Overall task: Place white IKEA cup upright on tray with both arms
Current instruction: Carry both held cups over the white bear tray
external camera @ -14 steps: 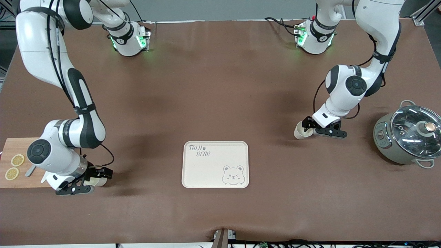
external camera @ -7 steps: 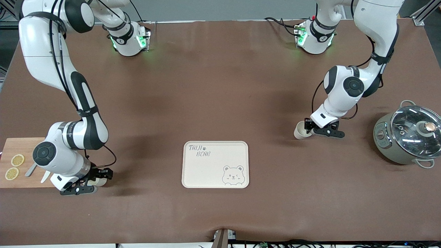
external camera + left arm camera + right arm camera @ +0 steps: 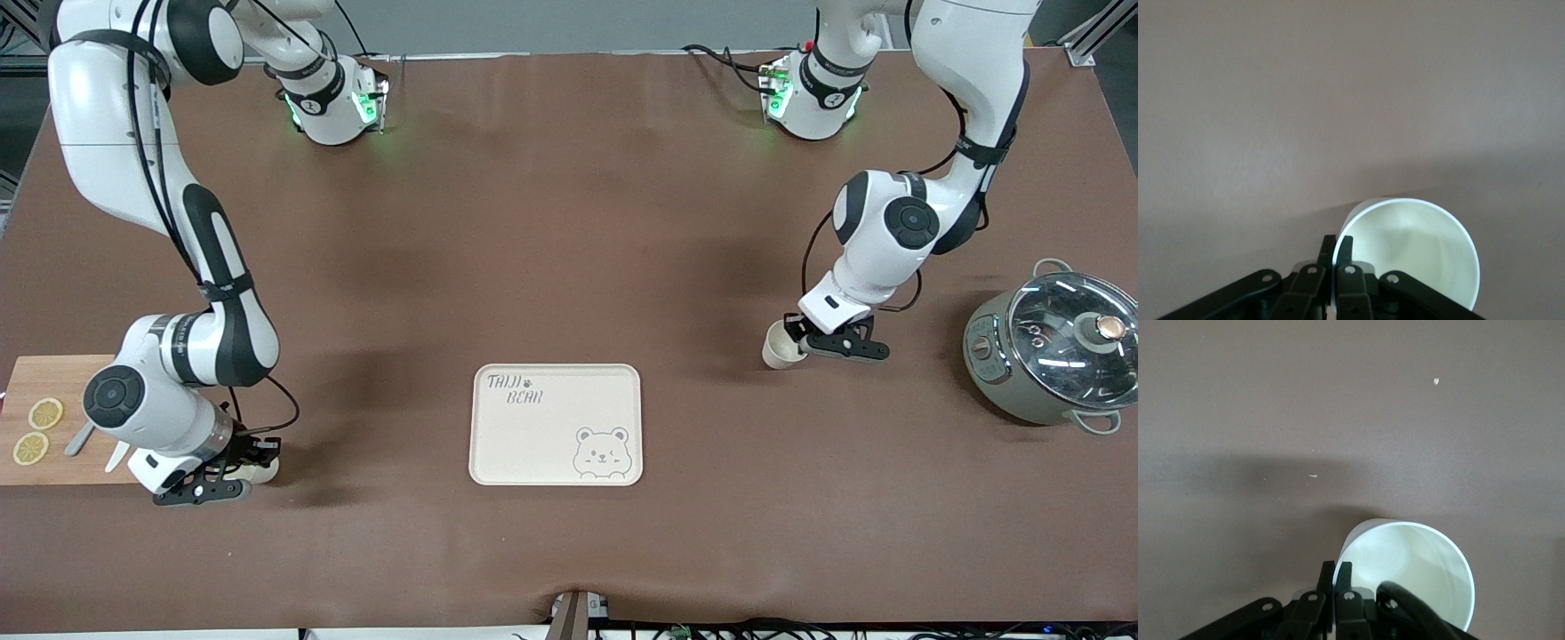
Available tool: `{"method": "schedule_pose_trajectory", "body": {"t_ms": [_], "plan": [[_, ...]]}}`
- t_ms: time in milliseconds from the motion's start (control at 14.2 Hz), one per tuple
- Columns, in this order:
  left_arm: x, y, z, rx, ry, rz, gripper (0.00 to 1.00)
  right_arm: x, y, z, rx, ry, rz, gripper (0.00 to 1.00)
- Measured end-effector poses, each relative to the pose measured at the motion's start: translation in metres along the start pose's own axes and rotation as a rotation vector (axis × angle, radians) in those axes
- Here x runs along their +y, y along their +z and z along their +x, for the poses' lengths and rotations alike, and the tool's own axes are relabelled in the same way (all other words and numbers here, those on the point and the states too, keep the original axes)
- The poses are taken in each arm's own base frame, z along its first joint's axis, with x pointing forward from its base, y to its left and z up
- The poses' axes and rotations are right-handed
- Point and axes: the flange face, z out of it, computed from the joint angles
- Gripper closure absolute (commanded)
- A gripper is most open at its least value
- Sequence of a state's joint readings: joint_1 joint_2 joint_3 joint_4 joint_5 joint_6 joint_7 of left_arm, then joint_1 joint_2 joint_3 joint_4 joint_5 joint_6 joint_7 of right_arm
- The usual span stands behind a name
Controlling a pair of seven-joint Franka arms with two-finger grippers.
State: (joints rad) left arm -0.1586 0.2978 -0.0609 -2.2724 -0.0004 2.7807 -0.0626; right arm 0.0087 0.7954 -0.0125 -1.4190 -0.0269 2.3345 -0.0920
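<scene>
Two white cups are in view. My left gripper (image 3: pixel 803 342) is shut on the rim of one white cup (image 3: pixel 780 346), low over the table between the tray and the pot. In the left wrist view the fingers (image 3: pixel 1337 245) pinch the cup's wall (image 3: pixel 1418 247), one inside and one outside. My right gripper (image 3: pixel 253 462) is shut on the rim of the second white cup (image 3: pixel 264 468) beside the cutting board; the right wrist view shows the same pinch (image 3: pixel 1335 570) on that cup (image 3: pixel 1411 567). The cream "TAIJI BEAR" tray (image 3: pixel 533 444) lies empty between them.
A grey pot with a glass lid (image 3: pixel 1053 347) stands at the left arm's end of the table. A wooden cutting board (image 3: pixel 36 462) with two lemon slices (image 3: pixel 44 413) lies at the right arm's end, beside the right wrist.
The left gripper has turned its cup so the mouth faces more upward. The right gripper has shifted slightly with its cup, which is now more tucked under the fingers.
</scene>
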Motion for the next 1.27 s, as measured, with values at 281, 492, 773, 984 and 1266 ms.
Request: {"method": "schedule_pose_trajectory", "body": {"t_ms": [281, 492, 773, 984, 1266], "plan": [[0.057, -0.036, 0.043, -0.03, -0.092, -0.014, 1.0, -0.015, -0.015, 0.011, 0.019, -0.018, 0.005, 1.0], [0.108, -0.058, 0.074, -0.061, -0.169, -0.02, 1.0, -0.052, -0.041, 0.024, -0.004, -0.006, 0.014, 1.0], [0.192, -0.055, 0.102, -0.087, -0.263, -0.028, 1.0, -0.102, -0.058, 0.031, -0.004, 0.047, 0.025, 1.0], [0.25, -0.052, 0.129, -0.118, -0.307, -0.014, 1.0, -0.156, -0.069, 0.031, 0.001, 0.087, 0.036, 1.0], [0.284, -0.029, 0.145, -0.103, -0.317, -0.001, 1.0, -0.233, -0.084, 0.026, 0.024, 0.116, 0.055, 1.0]]}}
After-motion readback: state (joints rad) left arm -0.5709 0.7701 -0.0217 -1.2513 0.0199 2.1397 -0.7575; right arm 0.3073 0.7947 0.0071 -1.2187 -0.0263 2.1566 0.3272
